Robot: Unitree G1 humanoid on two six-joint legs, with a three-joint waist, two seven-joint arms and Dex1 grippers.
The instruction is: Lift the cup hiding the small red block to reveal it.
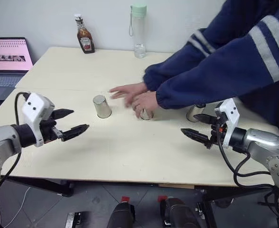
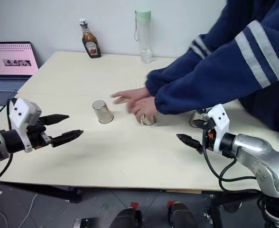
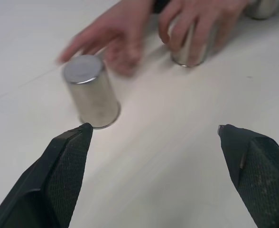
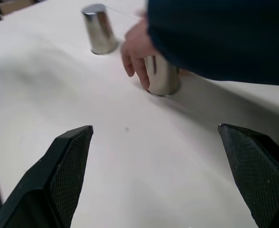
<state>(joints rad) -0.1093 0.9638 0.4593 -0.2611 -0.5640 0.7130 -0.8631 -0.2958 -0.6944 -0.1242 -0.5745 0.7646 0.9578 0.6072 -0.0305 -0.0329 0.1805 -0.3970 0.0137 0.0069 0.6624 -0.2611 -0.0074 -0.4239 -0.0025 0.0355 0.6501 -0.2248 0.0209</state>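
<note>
Three look-alike steel cups stand upside down in a row on the table. The left cup (image 1: 101,106) stands free. A person's hand (image 1: 146,101) covers the middle cup (image 1: 146,115), and the person's other hand (image 1: 127,90) hovers between those two. The right cup (image 1: 195,113) is partly hidden behind a blue sleeve. The small red block is hidden; I cannot tell which cup covers it. My left gripper (image 1: 79,119) is open, short of the left cup. My right gripper (image 1: 188,123) is open, just in front of the right cup.
The person's blue-sleeved arms (image 1: 225,61) reach in from the far right over the table's middle. A ketchup bottle (image 1: 85,40) and a clear water bottle (image 1: 139,31) stand at the back edge. An open laptop (image 1: 6,59) sits at the far left.
</note>
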